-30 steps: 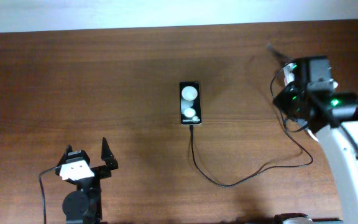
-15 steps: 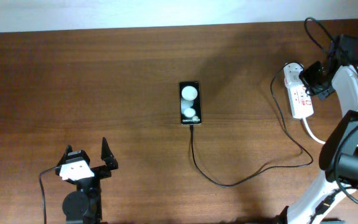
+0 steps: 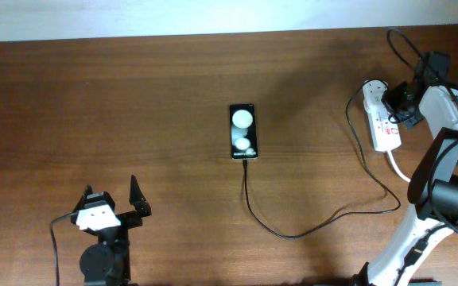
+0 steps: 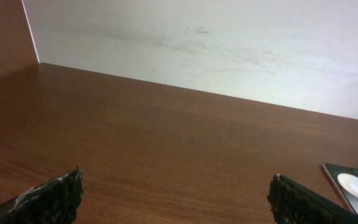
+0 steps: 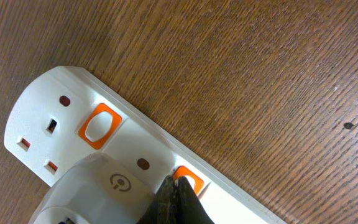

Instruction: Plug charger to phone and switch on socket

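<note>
Right gripper (image 5: 178,199) has swung onto the single socket (image 3: 382,121) at 2 o'clock, tips pinched together, empty, touching one of two orange switches (image 5: 98,126). Left gripper (image 3: 111,192) gapes empty at 7 o'clock. One charger (image 3: 293,233) meets one central phone (image 3: 243,132).

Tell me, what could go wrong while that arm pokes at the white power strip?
The right gripper, shut, meets the orange switch at its edge, close beside the white adapter; it might slip off or nudge the adapter instead. A hard push could also slide the socket and tug the charger out of the phone.

Wooden table (image 3: 94,103): phone (image 3: 243,132), charger (image 3: 293,236), socket (image 3: 383,131).
</note>
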{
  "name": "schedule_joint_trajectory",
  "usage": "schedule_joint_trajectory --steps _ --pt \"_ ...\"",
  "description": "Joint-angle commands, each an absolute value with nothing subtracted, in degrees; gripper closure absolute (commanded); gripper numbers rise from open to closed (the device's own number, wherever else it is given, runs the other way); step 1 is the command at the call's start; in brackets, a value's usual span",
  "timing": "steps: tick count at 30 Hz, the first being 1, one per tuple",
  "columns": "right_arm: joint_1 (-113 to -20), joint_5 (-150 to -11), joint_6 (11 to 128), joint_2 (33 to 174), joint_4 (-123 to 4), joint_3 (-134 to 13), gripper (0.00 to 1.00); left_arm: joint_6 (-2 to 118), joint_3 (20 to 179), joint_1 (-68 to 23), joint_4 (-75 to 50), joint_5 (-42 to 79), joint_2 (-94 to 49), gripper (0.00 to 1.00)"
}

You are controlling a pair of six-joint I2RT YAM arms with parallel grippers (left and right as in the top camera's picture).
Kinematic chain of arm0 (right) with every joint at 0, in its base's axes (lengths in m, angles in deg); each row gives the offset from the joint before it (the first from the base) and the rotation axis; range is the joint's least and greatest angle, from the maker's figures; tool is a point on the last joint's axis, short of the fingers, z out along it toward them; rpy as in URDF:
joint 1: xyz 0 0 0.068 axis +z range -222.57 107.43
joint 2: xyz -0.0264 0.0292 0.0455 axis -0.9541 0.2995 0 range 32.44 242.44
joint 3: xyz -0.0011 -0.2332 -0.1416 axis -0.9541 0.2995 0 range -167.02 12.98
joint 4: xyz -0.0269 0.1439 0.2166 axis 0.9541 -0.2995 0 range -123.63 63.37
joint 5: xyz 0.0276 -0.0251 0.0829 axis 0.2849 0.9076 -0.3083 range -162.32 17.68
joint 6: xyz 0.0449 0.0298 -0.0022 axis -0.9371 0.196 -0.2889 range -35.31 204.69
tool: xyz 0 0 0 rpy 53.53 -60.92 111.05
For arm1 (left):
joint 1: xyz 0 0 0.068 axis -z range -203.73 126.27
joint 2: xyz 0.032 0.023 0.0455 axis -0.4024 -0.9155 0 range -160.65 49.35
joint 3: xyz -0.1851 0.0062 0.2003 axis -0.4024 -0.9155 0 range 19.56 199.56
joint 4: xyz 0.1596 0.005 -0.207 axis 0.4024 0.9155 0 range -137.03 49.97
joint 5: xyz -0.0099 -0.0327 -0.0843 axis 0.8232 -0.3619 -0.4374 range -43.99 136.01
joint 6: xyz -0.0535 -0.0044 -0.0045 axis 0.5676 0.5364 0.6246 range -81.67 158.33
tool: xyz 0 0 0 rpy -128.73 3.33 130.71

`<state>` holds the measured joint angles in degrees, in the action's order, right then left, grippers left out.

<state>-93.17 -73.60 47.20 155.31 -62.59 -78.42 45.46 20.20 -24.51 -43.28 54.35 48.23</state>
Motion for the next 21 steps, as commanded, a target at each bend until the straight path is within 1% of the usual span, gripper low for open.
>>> schedule_joint_trajectory --steps 1,6,11,16,18,21 --pt "-92.1 -78.8 47.2 156.7 -63.1 -79.2 0.96 45.7 20.1 -24.7 -43.1 54.4 48.6 0.01" --pt "-88.3 -80.8 46.7 160.3 -64.0 -79.2 0.96 45.7 20.1 -24.6 -43.0 54.4 48.6 0.01" --pt "-88.3 -86.8 46.3 160.3 -64.9 -79.2 0.96 45.7 20.1 -24.7 -43.0 54.4 48.6 0.01" --pt "-88.3 -87.2 44.8 160.3 -68.6 -79.2 0.96 45.7 20.1 -24.6 -43.0 54.4 48.6 0.01" --pt "-88.3 -85.6 44.9 160.3 -68.7 -79.2 0.96 45.7 20.1 -24.6 -43.0 54.4 48.6 0.01" --pt "-90.9 -77.2 43.4 157.1 -75.7 -79.2 0.96 45.7 20.1 -24.7 -43.0 54.4 48.6 0.01"
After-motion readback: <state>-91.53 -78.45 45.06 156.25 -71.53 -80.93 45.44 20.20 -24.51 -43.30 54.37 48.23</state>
